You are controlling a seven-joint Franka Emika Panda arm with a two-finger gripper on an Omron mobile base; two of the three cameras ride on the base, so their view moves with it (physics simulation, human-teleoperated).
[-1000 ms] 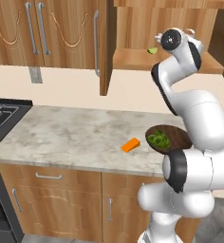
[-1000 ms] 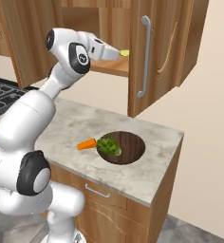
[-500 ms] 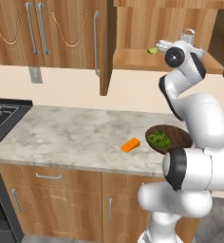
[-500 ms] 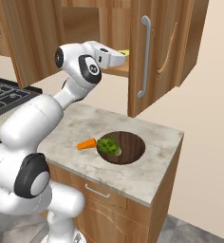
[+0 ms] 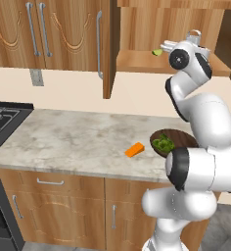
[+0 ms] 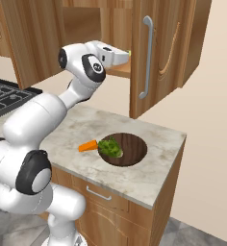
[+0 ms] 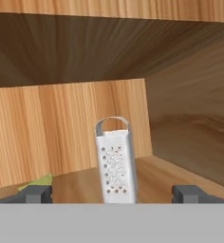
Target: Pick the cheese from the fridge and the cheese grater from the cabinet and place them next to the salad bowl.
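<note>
The cheese grater (image 7: 115,163), a silver box with a loop handle, stands upright on the shelf of the open wooden cabinet (image 5: 137,61). My gripper (image 7: 113,193) is open and points straight at it. Its fingertips (image 7: 35,193) frame the grater, which stands a little farther in, untouched. The grater's handle (image 5: 193,35) peeks above my hand in the left base view. On the counter, the orange cheese (image 5: 134,149) (image 6: 88,145) lies just left of the dark brown salad bowl (image 5: 180,136) (image 6: 133,146) with green leaves.
A small green item (image 7: 38,182) (image 5: 157,52) lies on the shelf to the grater's left. The open cabinet door (image 6: 149,53) hangs beside my hand. A stove (image 5: 0,120) sits at the counter's left end. The counter (image 5: 68,137) has bare marble left of the cheese.
My arm has swung the hand toward the cabinet opening and nearer the shelf. The gripper stayed open. Cheese, bowl and grater have not moved.
</note>
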